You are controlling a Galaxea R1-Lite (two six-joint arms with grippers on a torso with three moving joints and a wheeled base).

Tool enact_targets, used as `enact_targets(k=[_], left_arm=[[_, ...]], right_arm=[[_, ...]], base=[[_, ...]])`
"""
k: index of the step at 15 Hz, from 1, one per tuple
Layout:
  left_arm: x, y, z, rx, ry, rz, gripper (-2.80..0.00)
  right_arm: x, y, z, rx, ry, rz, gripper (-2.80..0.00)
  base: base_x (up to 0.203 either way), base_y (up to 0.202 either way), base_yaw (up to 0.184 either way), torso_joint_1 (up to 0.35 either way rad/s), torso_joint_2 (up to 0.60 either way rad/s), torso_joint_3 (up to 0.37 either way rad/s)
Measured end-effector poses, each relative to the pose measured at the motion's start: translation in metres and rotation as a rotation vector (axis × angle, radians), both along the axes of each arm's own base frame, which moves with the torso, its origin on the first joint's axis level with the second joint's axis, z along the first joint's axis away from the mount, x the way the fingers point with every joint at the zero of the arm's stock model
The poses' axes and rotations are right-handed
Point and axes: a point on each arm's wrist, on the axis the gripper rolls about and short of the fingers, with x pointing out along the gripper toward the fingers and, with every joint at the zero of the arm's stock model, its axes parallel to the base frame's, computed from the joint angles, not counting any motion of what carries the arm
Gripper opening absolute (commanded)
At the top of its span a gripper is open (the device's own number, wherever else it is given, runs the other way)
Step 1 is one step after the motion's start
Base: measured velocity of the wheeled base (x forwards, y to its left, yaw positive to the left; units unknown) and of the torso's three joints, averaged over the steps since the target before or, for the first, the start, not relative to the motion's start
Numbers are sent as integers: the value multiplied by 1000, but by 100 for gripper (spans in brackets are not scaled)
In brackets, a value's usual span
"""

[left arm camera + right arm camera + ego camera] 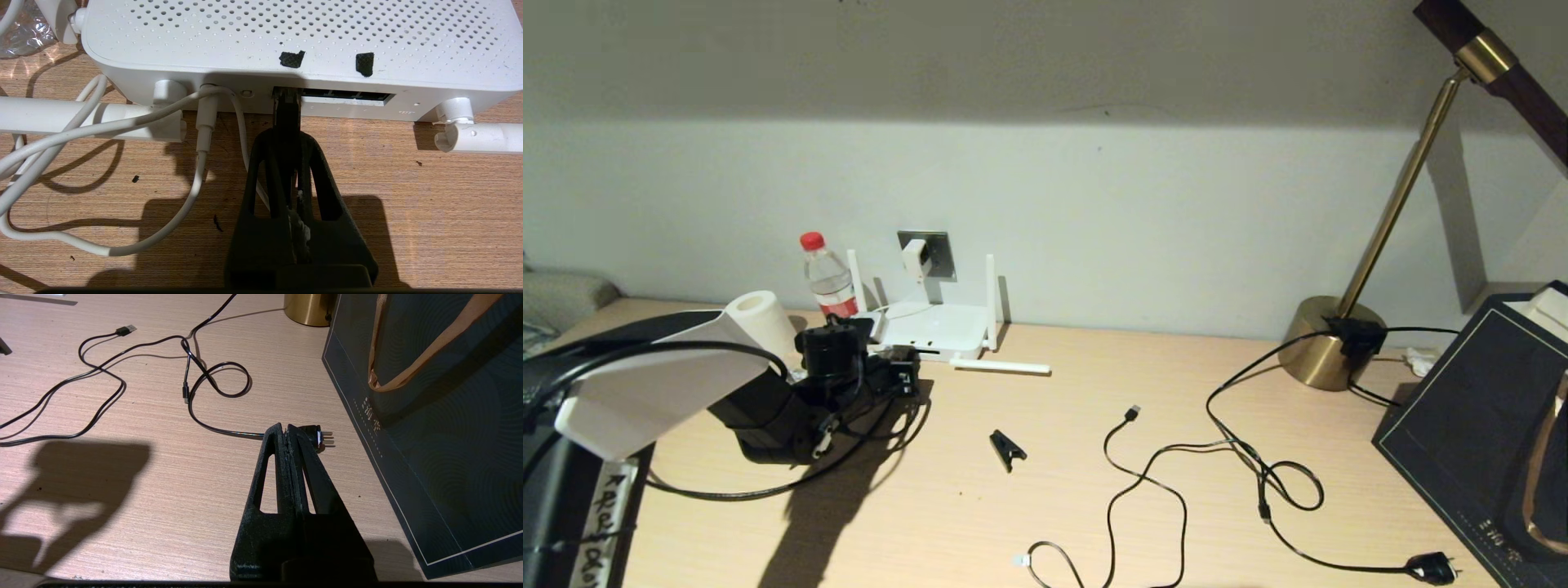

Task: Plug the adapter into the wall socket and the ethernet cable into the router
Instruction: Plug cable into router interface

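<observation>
While clamped in left pincer (287,134), ethernet cable (287,110) at router (286,36) port

Left gripper (900,377) sits right at the router's (935,327) near edge; the adapter (916,259) is in the wall socket (935,252), black cables (1176,465) sprawl across the desk (980,523).

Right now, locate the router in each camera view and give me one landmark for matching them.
Head view: the router lies flat against the wall below the wall socket, just beyond the left end effector.
Left wrist view: the router fills the far part of the picture, its port edge facing the camera.
Right wrist view: not in it.
Shared landmark: the antenna lying flat on the table.
</observation>
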Motion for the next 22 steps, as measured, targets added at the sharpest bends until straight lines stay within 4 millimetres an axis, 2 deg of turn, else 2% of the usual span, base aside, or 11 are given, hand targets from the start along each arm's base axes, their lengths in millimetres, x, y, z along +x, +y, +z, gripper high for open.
enact_targets(k=[22], left_arm=[[4,-2,4,-1,-8,-5,-280]], right_arm=[[0,0,0,1,0,0,-280]], base=[[0,0,0,0,0,0]])
